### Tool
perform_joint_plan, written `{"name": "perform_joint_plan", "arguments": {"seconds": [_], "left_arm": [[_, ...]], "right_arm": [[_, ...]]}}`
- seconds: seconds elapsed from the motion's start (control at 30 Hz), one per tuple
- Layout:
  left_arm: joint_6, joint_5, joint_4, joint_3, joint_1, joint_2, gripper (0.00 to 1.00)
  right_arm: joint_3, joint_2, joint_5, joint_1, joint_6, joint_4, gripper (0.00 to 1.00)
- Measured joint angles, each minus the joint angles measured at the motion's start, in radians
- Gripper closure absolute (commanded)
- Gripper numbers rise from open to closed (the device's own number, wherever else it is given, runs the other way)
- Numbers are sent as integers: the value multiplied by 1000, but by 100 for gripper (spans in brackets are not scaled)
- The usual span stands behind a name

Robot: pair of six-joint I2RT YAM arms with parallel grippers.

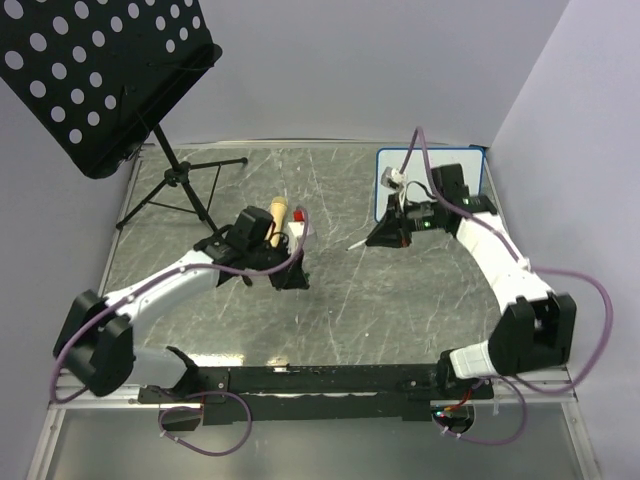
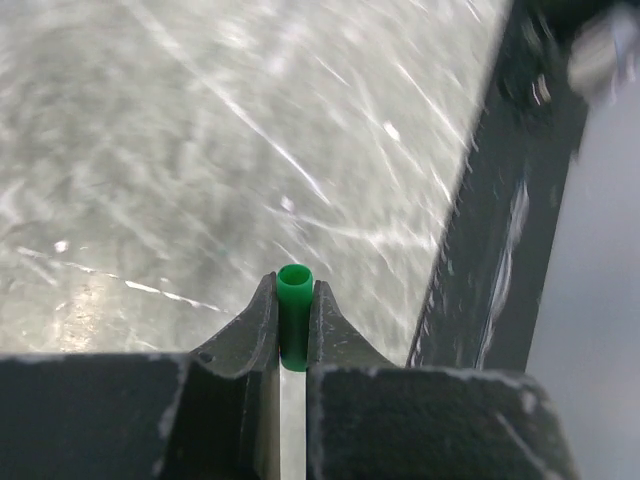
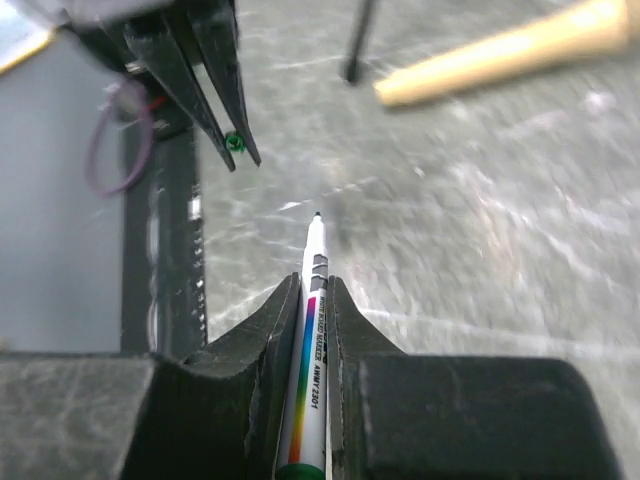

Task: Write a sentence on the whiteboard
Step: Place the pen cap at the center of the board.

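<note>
Whiteboard: the small white rectangular board with a thin blue rim [image 1: 455, 158] lies flat on the counter just beyond the right tool [image 1: 378, 238]. The right arm crosses over it and hides much of its face.
Right tool: pressed together on a white marker pen with a rainbow stripe [image 3: 312, 340]. The pen's bare dark tip juts out ahead of the fingers, over the counter, towards the left tool.
Left tool [image 2: 293, 285]: pinching a small green plastic cap [image 2: 294, 320], open end outward, facing the pen tip but apart from it.
Wooden piece: a pale tapered wooden handle [image 3: 500, 50] lies just beyond the left tool's wrist.
Music stand: a black perforated panel on a tripod [image 1: 100, 70] stands well beyond the left tool, on its left.
Counter: grey marble-patterned surface under both tools.
</note>
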Motion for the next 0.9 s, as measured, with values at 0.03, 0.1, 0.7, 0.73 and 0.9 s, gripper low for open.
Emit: {"name": "perform_joint_plan", "arguments": {"seconds": [0.03, 0.1, 0.7, 0.73, 0.9], "left_arm": [[-49, -6, 33, 2, 11, 21, 99], [-141, -16, 103, 12, 26, 91, 99], [-587, -397, 341, 16, -132, 418, 90], [-587, -420, 330, 16, -135, 418, 85], [-594, -500, 283, 27, -146, 418, 66]], "right_arm": [[-48, -38, 43, 0, 54, 63, 100], [-135, -116, 123, -5, 149, 161, 100], [-251, -248, 206, -135, 397, 451, 100], [-251, -248, 205, -136, 399, 452, 100], [-251, -245, 188, -139, 401, 453, 100]]}}
